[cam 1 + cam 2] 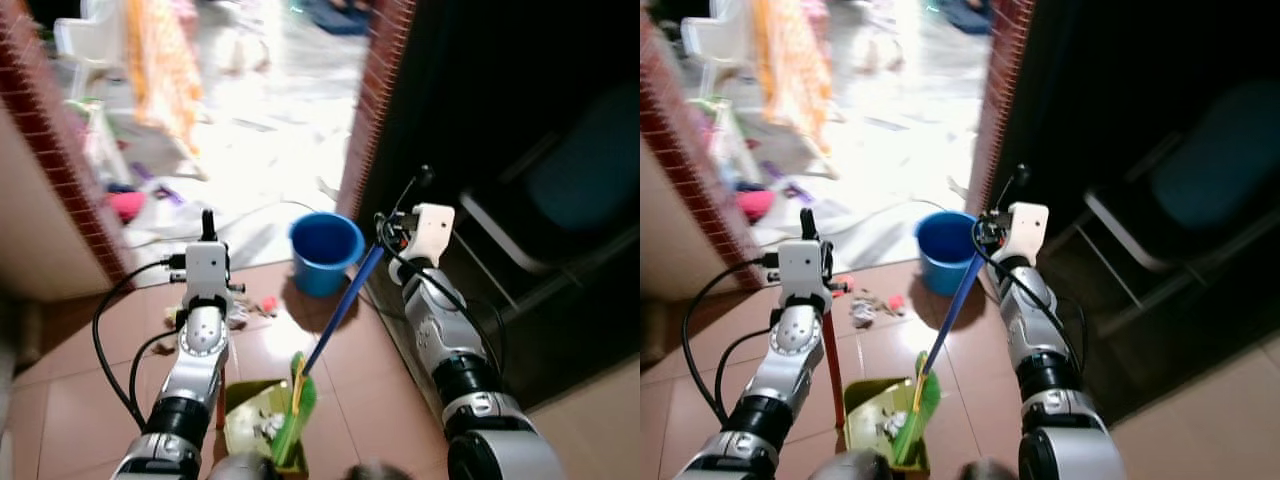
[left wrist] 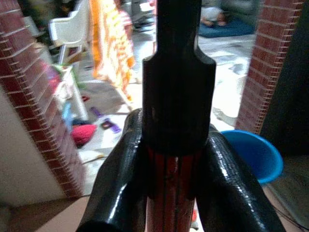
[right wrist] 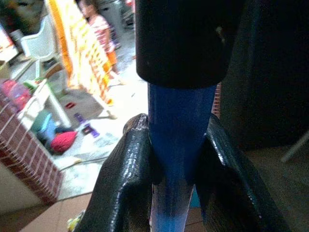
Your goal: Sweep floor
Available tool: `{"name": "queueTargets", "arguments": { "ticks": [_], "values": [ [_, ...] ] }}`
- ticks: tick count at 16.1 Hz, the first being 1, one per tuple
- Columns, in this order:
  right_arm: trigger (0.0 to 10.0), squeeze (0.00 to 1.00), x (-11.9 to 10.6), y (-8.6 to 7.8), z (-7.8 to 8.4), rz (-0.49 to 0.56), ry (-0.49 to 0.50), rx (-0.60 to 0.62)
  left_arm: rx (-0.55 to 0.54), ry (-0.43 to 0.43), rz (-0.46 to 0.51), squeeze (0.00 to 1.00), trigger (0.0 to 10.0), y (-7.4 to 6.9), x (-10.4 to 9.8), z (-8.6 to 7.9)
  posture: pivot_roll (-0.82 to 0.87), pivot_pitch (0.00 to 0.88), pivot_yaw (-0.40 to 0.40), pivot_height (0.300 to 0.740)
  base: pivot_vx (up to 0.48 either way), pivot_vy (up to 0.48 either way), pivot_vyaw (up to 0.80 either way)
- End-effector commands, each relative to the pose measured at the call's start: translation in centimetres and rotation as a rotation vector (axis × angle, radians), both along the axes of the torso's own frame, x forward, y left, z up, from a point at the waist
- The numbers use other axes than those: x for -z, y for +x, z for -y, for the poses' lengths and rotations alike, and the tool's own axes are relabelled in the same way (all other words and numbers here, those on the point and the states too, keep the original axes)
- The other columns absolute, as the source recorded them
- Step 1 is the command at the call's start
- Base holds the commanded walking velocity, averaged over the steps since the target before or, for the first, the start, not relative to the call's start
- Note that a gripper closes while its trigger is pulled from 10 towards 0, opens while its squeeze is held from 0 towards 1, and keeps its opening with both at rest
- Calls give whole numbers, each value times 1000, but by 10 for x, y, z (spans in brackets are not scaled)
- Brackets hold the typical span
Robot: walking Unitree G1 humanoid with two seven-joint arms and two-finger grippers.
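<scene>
Two hands grip tools above the tiled floor [image 1: 70, 400]. At 12 o'clock stands a blue bucket [image 1: 325, 250]; the right hand [image 3: 176, 159] clamps the blue broom handle [image 1: 345, 310], the left hand [image 2: 176, 164] clamps the red dustpan handle [image 1: 830, 365], with the green dustpan [image 1: 880, 415] at 6 o'clock and scattered litter [image 1: 875, 303] beside the bucket.

Both silver arms reach forward from the frame's bottom; the left gripper [image 2: 176, 183] and right gripper [image 3: 176, 169] each clamp a handle.
</scene>
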State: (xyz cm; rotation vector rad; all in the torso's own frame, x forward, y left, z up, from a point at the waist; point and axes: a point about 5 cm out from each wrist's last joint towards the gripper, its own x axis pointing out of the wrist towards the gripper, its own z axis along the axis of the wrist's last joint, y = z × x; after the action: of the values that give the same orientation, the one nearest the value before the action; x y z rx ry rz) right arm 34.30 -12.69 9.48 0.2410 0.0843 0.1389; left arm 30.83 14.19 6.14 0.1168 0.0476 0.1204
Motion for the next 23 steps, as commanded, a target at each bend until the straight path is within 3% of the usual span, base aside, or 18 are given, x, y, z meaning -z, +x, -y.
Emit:
{"name": "queueTargets", "arguments": {
  "ticks": [1, 5, 10, 13, 16, 20, 23],
  "values": [
    [10000, 0, -7, 2, 1, 29, 8, 8, 15, 11, -19, 0, 10000, -1, 3, 1, -15, 0, -39, 740, 0, 480, 0],
    [10000, 0, -7, 3, 0, 32, 7, 14, 34, 21, -18, 0, 10000, 1, 2, 3, -15, 0, -32, 740, 0, 480, 0],
    [10000, 0, -4, 0, -1, 31, 8, 18, 78, 21, 7, 0, 10000, 0, 1, 7, -16, 0, -23, 740, 0, 0, 0],
    [10000, 0, -4, 1, -1, 33, 14, 18, 73, -84, -25, 0, 10000, 2, 4, 10, -18, 0, -24, 740, 0, 0, 0],
    [10000, 0, -3, -3, -10, 23, 71, -52, 89, -240, -63, 0, 10000, 7, 8, 14, -46, 0, -35, 740, 0, 0, 0],
    [10000, 0, -15, -2, -15, 62, 147, -123, 28, -272, -81, 0, 10000, 15, 7, 6, -50, 0, -38, 740, 0, 0, 0],
    [10000, 0, -31, 5, -13, 122, 104, -198, 8, -285, -76, 0, 10000, 18, 7, -3, -50, 0, -39, 740, 0, 0, 0]
  ]
}}
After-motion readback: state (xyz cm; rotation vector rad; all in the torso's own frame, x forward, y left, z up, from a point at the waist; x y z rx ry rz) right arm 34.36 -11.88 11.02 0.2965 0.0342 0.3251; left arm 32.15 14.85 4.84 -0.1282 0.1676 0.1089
